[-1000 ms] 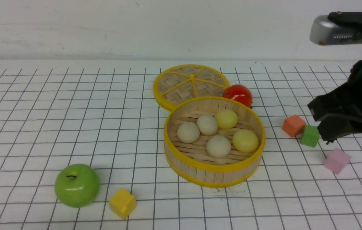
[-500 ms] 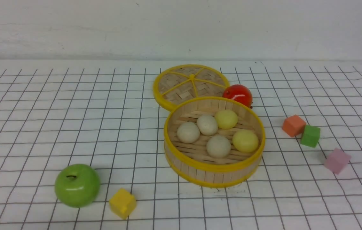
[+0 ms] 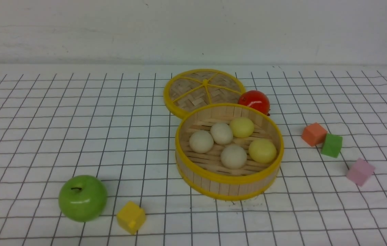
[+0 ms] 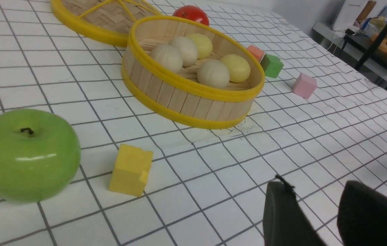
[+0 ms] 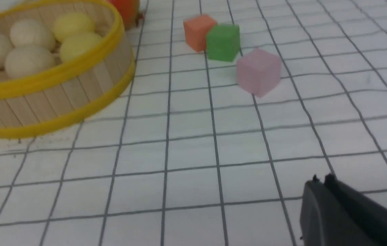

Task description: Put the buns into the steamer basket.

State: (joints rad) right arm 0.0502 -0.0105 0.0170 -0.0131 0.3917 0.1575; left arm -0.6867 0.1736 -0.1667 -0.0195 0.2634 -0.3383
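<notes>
Gridded tabletop holds steamer basket (image 5: 43, 78) with buns (image 5: 26, 59); right hand (image 5: 320, 186) well apart.

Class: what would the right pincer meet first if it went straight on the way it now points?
Probably the pink cube, though depth is unclear. The right pincer, shut and empty, points over bare gridded cloth toward it.

Front view faces the whole tabletop (image 3: 43, 102); both wrist views look low past their end effectors, sharing the steamer basket (image 4: 179, 99).
</notes>
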